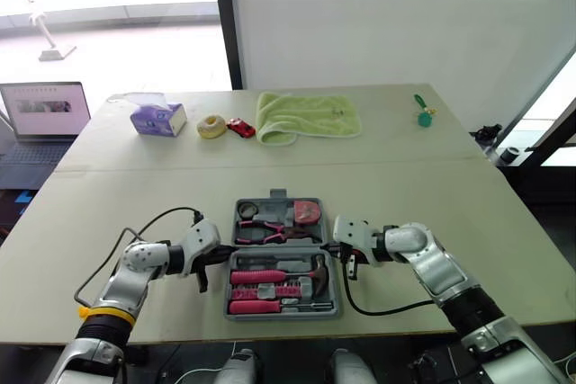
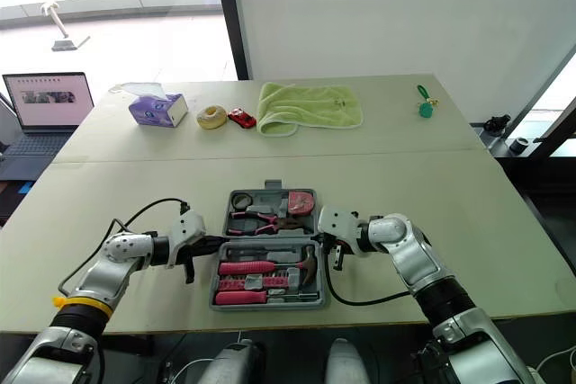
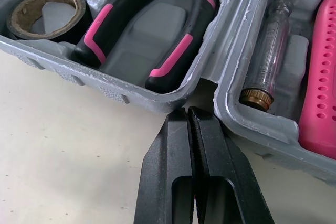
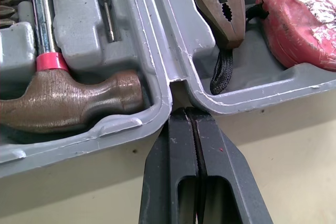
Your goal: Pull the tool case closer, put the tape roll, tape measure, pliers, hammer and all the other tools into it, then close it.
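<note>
Grey tool case (image 3: 105, 85) open, left tool (image 3: 188, 114), right tool (image 4: 185, 113) closed beside it

No text, label, brand or number is legible; markings on the laptop screen (image 2: 49, 96) and tissue box (image 2: 157, 111) are unreadable.

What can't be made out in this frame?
- Left wrist view: pliers head, cut off by the top edge.
- Right wrist view: hammer handle, cut off by the top edge; tape measure, cut off by the right edge.
- Left eye view: small bits in the tool case, too small to identify.
</note>
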`<action>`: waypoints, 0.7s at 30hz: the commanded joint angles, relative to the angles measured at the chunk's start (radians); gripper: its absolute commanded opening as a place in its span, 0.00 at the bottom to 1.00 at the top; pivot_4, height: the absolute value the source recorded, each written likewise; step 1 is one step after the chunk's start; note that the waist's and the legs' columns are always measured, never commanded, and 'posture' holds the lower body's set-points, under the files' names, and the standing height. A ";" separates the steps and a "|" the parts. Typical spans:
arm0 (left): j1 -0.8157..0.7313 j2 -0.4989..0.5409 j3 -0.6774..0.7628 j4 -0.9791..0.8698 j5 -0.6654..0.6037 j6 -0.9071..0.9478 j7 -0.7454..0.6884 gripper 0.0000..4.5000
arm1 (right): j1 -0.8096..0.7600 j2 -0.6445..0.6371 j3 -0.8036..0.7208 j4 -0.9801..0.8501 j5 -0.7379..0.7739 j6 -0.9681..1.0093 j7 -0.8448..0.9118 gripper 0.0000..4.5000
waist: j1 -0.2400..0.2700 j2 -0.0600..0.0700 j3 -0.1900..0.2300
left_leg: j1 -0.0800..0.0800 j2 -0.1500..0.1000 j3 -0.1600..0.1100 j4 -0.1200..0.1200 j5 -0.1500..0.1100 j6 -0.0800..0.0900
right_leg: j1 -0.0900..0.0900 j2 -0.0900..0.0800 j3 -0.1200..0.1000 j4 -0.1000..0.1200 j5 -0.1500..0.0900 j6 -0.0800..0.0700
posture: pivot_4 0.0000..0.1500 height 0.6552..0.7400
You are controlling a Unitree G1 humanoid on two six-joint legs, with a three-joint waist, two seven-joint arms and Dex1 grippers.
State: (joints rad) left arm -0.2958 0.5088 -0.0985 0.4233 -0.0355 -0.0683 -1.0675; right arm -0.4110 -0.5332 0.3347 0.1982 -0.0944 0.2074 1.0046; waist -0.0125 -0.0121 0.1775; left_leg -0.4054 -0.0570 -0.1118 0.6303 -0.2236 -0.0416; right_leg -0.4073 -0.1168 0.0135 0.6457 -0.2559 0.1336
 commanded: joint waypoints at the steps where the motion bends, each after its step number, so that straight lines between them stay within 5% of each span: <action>1: 0.044 -0.040 -0.059 -0.080 -0.014 0.037 -0.010 0.02 | 0.025 0.029 0.037 -0.073 0.022 0.013 0.026 0.00 | 0.000 0.000 0.000 | 0.000 0.000 0.000 0.000 0.000 0.000 | 0.000 0.000 0.000 0.000 0.000 0.000 | 1.00 1.00; 21: 0.151 0.001 -0.023 -0.141 -0.029 0.081 0.059 0.02 | 0.094 0.054 0.047 -0.091 -0.010 0.085 -0.031 0.00 | -0.004 -0.001 -0.009 | 0.014 0.001 0.001 -0.007 -0.001 0.000 | 0.012 0.000 0.001 -0.004 -0.001 0.000 | 1.00 1.00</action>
State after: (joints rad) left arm -0.1531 0.5239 -0.0824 0.2721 -0.0725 0.0216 -1.0023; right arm -0.3448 -0.5088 0.3275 0.1272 -0.1021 0.2790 0.9680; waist -0.0167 -0.0132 0.1688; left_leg -0.3893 -0.0557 -0.1106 0.6211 -0.2242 -0.0411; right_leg -0.3934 -0.1167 0.0144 0.6396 -0.2571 0.1337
